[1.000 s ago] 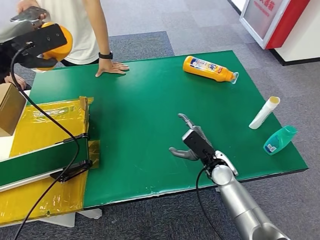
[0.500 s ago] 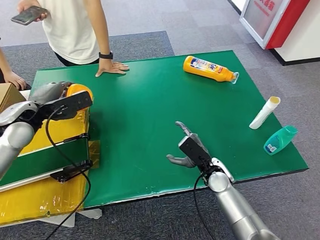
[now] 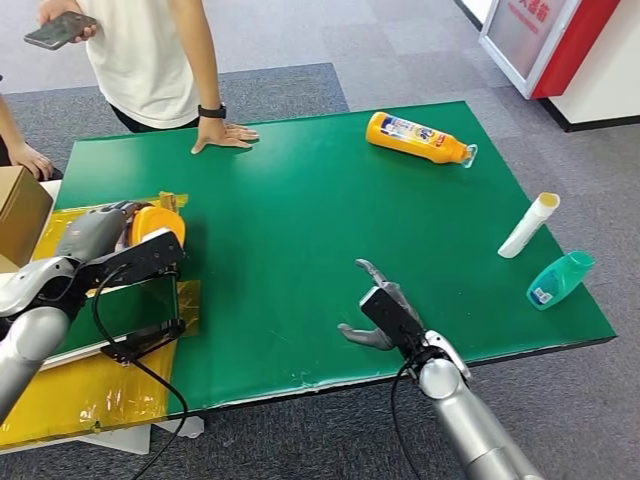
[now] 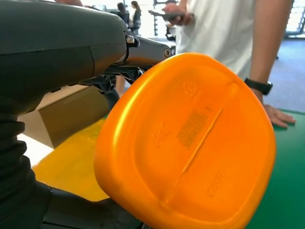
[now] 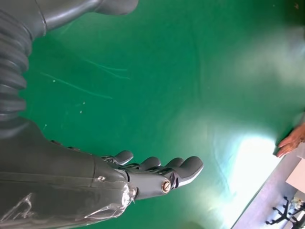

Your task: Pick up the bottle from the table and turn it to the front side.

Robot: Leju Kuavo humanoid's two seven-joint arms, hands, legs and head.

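Nearest the camera, the right hand (image 3: 383,308) hovers low over the near part of the green table (image 3: 302,230), open and holding nothing; the right wrist view shows its dark fingers (image 5: 179,168) extended side by side above bare green surface. To the left, the left hand (image 3: 102,232) grips an orange bottle (image 3: 155,222), its fingers clamped around the body. In the left wrist view the bottle's flat base (image 4: 190,143) faces the lens, with the hand's dark fingers (image 4: 147,51) wrapped along its far side. The held bottle hangs above the yellow sheet (image 3: 83,385) and the dark green conveyor strip (image 3: 98,320) at the table's left edge, just beside a black bracket (image 3: 147,338); a black cable (image 3: 143,370) loops down from the wrist. A cardboard box (image 3: 19,215) stands at the far left.

At the right edge stand a teal bottle (image 3: 560,278) and, just beyond it, a white tube (image 3: 528,225), the two apart from each other. Farther back, a second orange bottle (image 3: 416,138) lies on its side, label upward. At the far edge, a person's hand (image 3: 223,134) rests flat on the table; the other holds a phone (image 3: 56,30).
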